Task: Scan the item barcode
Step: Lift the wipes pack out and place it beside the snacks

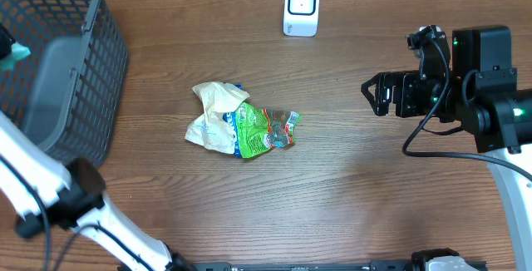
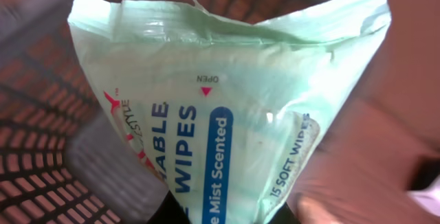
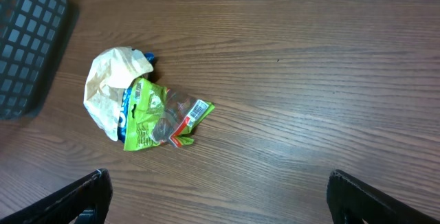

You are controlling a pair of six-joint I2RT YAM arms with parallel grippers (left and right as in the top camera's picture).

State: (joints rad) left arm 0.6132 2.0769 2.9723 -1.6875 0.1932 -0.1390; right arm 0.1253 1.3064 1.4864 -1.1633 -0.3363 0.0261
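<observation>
Left hand (image 2: 230, 217) clenched on the lower corner of a mint-green wipes pack (image 2: 227, 114), at the bottom edge of the left wrist view; pack fanned upward from the pinch and filling most of that frame; print running sideways, "WIPES", "Mist Scented" and "15 SOFT WIPES", with a small red arrow marked "OPEN" near the middle. Behind and around the pack, blurred, the dark mesh of a basket (image 2: 34, 155) and its grey floor; held over the basket's mouth or just inside its walls, cannot tell which. In the overhead view, only a teal sliver of the pack (image 1: 17, 52) at the far left edge, against the basket in the upper left corner; grey floor in plain sight inside the mesh walls.

Right hand (image 1: 371, 95) released, jaws spread wide, hanging over bare wood at the right of the overhead frame; in the right wrist view, two dark fingertips (image 3: 86, 196) at the bottom corners, wood grain between.

On the surface (image 1: 374, 196), centre of the overhead frame, a crumpled cream bag (image 1: 214, 109) touching a crumpled green packet (image 1: 266, 130); red-and-white label at the packet's right end in the right wrist view. White scanner (image 1: 301, 7) upright at top centre, well apart from the heap, the pack and both hands.
</observation>
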